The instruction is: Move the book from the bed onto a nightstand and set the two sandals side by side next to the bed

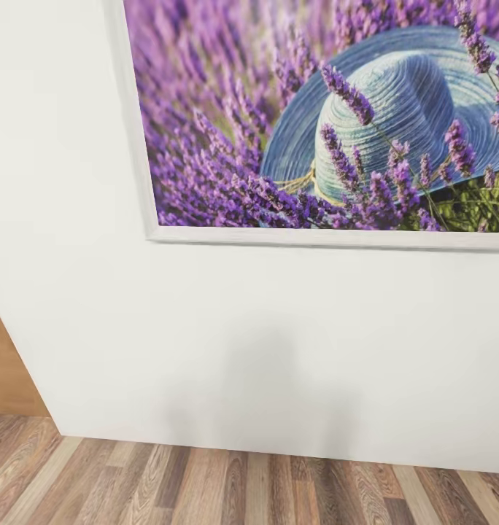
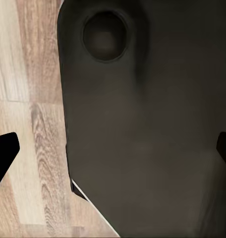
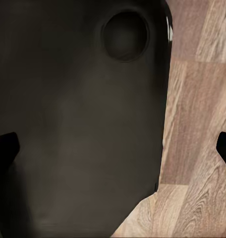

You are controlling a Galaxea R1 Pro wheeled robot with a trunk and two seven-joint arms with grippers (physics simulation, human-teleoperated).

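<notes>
While the head camera faces a white wall point(image 1: 264, 350), a lavender picture point(image 1: 315, 117) hangs at one o'clock above plank floor point(image 1: 206, 488); left gripper point(image 2: 113, 148) and right gripper point(image 3: 113, 146) fingers spread apart.

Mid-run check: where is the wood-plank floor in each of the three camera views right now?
Head view: wood-plank floor as a strip along the bottom, under the white wall.
Left wrist view: along the picture's left side.
Right wrist view: along the picture's right side.
Shared landmark: the floor's plank grain.
</notes>
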